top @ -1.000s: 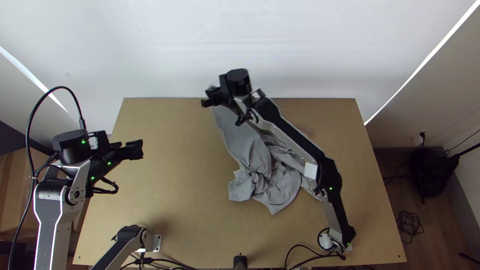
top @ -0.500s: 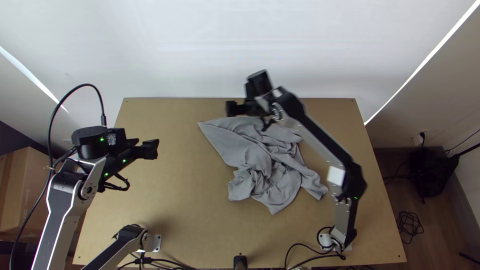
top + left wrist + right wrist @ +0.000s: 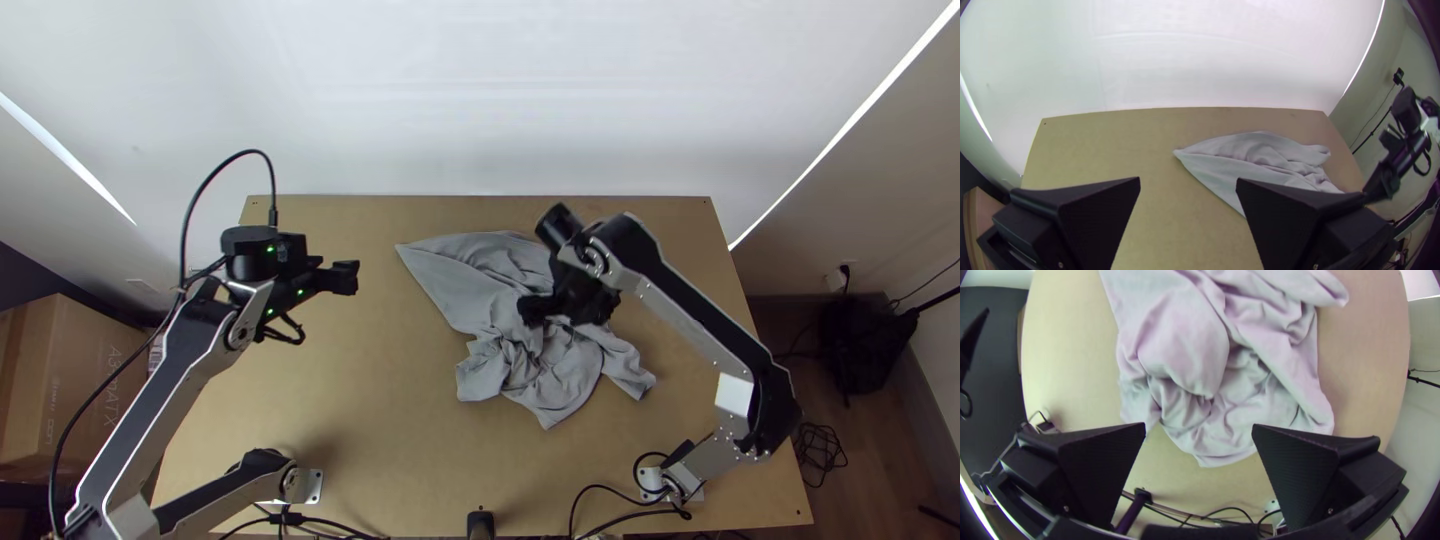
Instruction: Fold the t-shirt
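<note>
Dial: top view, hub at the shirt's middle, 12 toward the far table edge. Right gripper point(image 3: 528, 310) has come in from 11, past the shirt's far part, to over the hub. Left gripper point(image 3: 345, 277) has shifted toward 3. Shirt end that ran up to the right gripper in the first frame now lies on the table.

T-shirt point(image 3: 480, 290): on the table point(image 3: 370, 400), flatter toward 10 where it ends in a point, bunched around the hub and toward 5, one end out at 4. Not in a neat fold.

Right gripper point(image 3: 1199, 425): fingers wide apart, nothing between, above the cloth. Left gripper point(image 3: 1188, 182): also wide, empty, off the cloth between 9 and 10.

Top view: right gripper masks part of the bunch. Right wrist view shows those creases and a puffed fold. Left wrist view gives the point and the far edge.

In the way: right arm point(image 3: 690, 320) crosses above the table out to 3, elbow past the edge.

Around: cables point(image 3: 597, 488) at 5, cardboard box point(image 3: 85, 390) off-table near 9, black bundle point(image 3: 858, 345) on the floor at 3, loose cable point(image 3: 820, 455) at 4.
</note>
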Controlling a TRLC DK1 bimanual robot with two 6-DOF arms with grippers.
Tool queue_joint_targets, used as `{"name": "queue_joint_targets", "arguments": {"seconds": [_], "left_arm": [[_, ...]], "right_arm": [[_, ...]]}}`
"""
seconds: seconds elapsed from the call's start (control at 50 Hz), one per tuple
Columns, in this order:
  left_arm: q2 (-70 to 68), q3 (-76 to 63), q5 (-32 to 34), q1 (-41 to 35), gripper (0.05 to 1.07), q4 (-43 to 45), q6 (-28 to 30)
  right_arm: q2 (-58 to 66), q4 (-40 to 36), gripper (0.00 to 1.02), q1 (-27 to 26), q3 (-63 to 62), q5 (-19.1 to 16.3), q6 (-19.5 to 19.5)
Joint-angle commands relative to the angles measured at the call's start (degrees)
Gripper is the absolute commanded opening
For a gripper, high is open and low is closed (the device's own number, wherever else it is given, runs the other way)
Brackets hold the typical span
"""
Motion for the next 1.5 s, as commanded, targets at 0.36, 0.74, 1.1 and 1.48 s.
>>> {"name": "queue_joint_targets", "arguments": {"seconds": [0.36, 0.74, 1.1, 1.48], "left_arm": [[21.0, 5.4, 0.4, 0.1, 1.03, 8.7, 3.1], [42.9, 26.2, 1.2, 2.6, 0.82, -2.9, -1.4], [56.6, 38.0, 1.1, 2.2, 0.69, -5.1, -2.5], [62.4, 42.4, 1.2, 1.7, 0.72, -7.2, -2.2]], "right_arm": [[-1.0, 13.9, 0.95, 10.6, -8.4, 7.2, 0.6], [1.6, 16.3, 0.95, 14.8, -6.2, 7.4, 1.7], [1.1, 16.4, 0.95, 16.6, -4.6, 7.5, 1.7], [0.8, 16.5, 0.95, 16.6, -4.5, 8.9, 1.7]]}}
